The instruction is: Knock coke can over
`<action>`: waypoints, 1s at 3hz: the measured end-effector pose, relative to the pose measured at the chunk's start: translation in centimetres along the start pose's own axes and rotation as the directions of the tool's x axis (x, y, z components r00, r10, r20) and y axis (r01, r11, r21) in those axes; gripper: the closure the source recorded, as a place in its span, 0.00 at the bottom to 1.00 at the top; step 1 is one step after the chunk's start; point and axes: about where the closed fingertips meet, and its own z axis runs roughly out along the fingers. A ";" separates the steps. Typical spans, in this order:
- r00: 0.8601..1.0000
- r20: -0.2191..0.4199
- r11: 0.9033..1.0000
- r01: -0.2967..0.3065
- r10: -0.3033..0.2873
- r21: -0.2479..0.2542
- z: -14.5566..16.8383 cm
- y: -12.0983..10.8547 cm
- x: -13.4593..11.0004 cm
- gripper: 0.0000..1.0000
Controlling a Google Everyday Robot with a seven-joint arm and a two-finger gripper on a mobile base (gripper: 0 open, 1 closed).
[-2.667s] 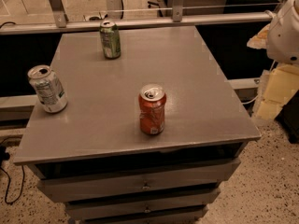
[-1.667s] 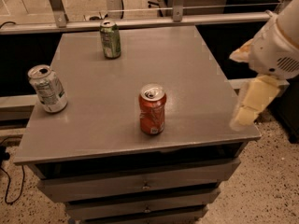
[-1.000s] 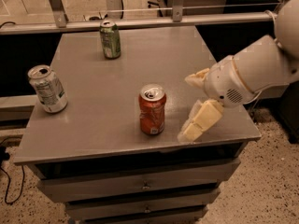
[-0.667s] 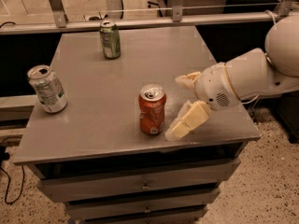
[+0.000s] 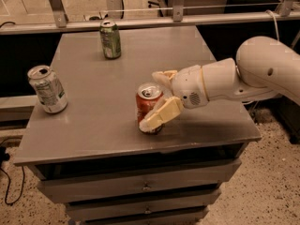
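While the coke can (image 5: 145, 103) stands upright toward 5 o'clock of the table (image 5: 93, 125) centre, the gripper (image 5: 152, 99), reaching from 3 o'clock, holds its fingers spread either side of it. Light, smooth and thin-walled, the can probably tips easily; push near the rim, toward 9 o'clock.

Pincer (image 5: 152, 99) at coke can (image 5: 144, 105) partly covers its front

Coke can (image 5: 149, 108) upright on the table (image 5: 93, 125), near the front edge. Gripper (image 5: 151, 100) comes in from the coke can's right, fingers spread, one finger behind the can's top and the other across its front. Back can (image 5: 110, 39) stands well behind the coke can, slightly left; side can (image 5: 47, 89) stands well to its left, by the table's left edge.
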 end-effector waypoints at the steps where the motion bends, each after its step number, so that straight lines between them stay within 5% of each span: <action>1: 0.998 0.063 1.000 0.016 -0.016 0.001 2.4 -1.8 -2.5 0.00; 3: 0.990 0.136 0.999 0.037 -0.041 0.029 7.4 -6.4 -8.3 0.00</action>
